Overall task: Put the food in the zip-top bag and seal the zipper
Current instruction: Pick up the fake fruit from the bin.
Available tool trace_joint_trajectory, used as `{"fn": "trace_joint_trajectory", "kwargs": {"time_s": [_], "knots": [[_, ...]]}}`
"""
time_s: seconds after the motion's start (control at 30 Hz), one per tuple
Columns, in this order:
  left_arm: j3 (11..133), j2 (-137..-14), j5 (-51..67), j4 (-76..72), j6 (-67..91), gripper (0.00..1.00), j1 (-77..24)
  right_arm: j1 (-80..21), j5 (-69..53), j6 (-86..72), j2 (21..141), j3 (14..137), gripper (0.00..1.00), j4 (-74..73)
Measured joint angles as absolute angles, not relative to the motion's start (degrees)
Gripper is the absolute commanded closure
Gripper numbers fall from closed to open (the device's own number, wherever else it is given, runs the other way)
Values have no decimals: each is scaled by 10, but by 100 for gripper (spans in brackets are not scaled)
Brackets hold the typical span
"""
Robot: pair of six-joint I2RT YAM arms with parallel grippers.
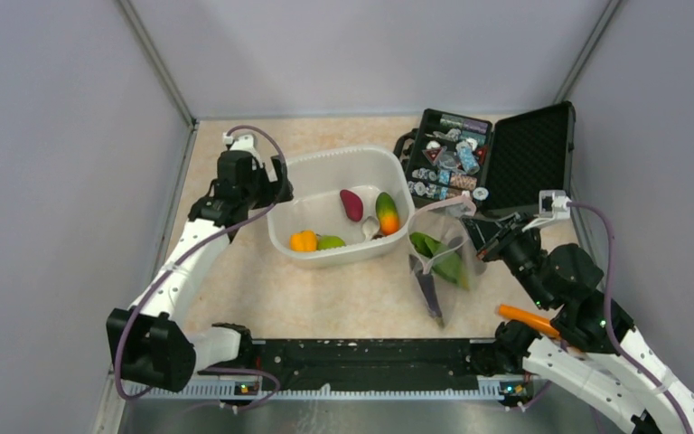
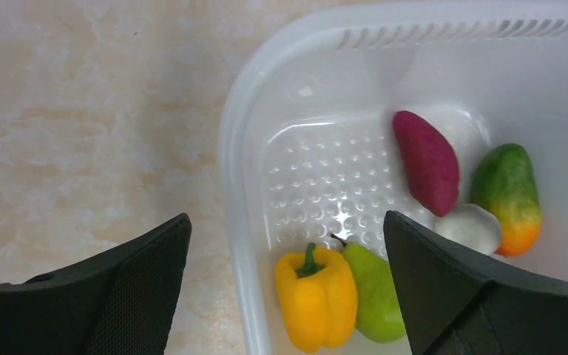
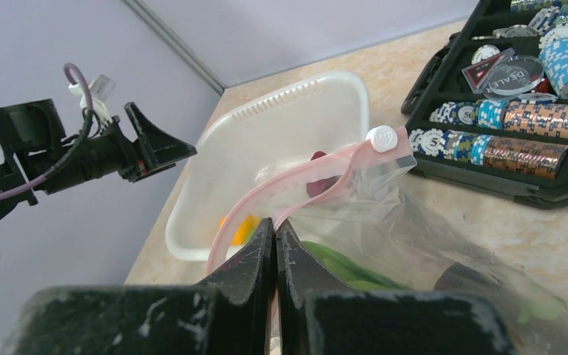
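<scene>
Beige bench point(image 1: 325, 289), grey walls. Greens point(image 1: 438, 253) and eggplant point(image 1: 429, 289) are in the bag point(image 1: 456, 226), at 4 o'clock from the tub point(image 1: 325, 161). The pepper point(image 2: 316, 296) and four other pieces lie in the tub, and the zipper point(image 3: 318, 180) is unsealed. My right gripper point(image 3: 276, 229) pinches the bag's mouth; my left gripper point(image 2: 287, 216) hangs wide open, empty, over the tub.

Beige marbled table point(image 2: 81, 111) lies below the left gripper point(image 2: 287, 281). Plain grey walls point(image 1: 54, 136) stand left, right and beyond it, joined by what appear to be metal corner strips point(image 1: 158, 63). Lighting is even.
</scene>
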State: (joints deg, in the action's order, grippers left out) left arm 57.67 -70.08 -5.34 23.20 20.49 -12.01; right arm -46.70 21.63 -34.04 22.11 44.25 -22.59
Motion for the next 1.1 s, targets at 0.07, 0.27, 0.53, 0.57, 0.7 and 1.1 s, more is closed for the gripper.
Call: {"fn": "trace_joint_trajectory", "kwargs": {"time_s": [0.07,0.27,0.53,0.57,0.7,1.1], "knots": [[577,-686,-19,230,198,1,-120,-467,218,-340,221,442,100,-226],[607,-689,116,239,166,4,-135,-467,218,-340,222,442,100,-223],[696,-821,136,344,105,4,-247,-467,217,-341,223,435,100,-222],[716,-852,131,368,102,4,-260,-467,217,-341,223,435,100,-222],[735,-925,115,407,101,4,-269,-467,217,-341,223,435,100,-222],[734,-980,140,451,89,4,-279,-467,218,-341,221,435,100,-223]]}}
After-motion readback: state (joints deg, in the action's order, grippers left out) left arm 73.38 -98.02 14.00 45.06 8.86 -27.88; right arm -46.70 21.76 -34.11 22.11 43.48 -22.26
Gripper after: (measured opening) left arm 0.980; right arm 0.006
